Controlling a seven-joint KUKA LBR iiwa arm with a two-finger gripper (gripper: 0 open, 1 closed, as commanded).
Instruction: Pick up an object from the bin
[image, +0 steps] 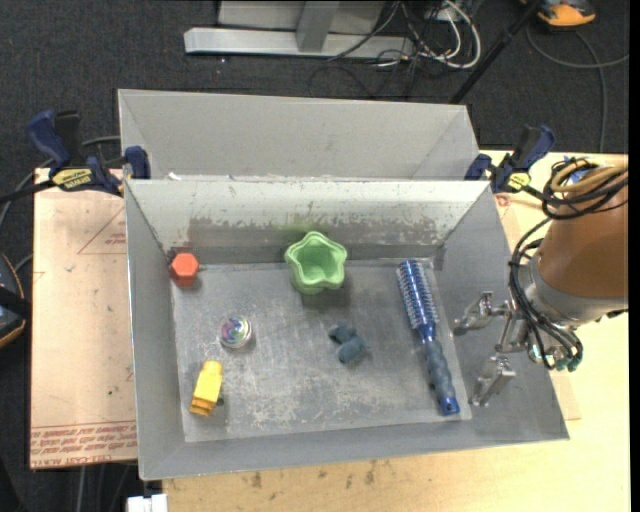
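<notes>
The gripper (474, 358) hangs over the bin's (300, 420) sloping right wall, its two fingers spread apart with nothing between them. Just to its left a blue hairbrush (424, 330) lies lengthwise along the floor's right edge, bristles toward the back. Farther left lie a dark blue lump (347, 345), a green flower-shaped cup (316, 262), an orange block (184, 266), a small silvery disc (235, 332) and a yellow toy brick (207, 387)

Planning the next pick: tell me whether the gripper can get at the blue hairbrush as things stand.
Probably yes. The gripper stands open just beside the blue hairbrush, which lies alone with nothing on it or between them. The sloping right wall close by may crowd one finger.
</notes>
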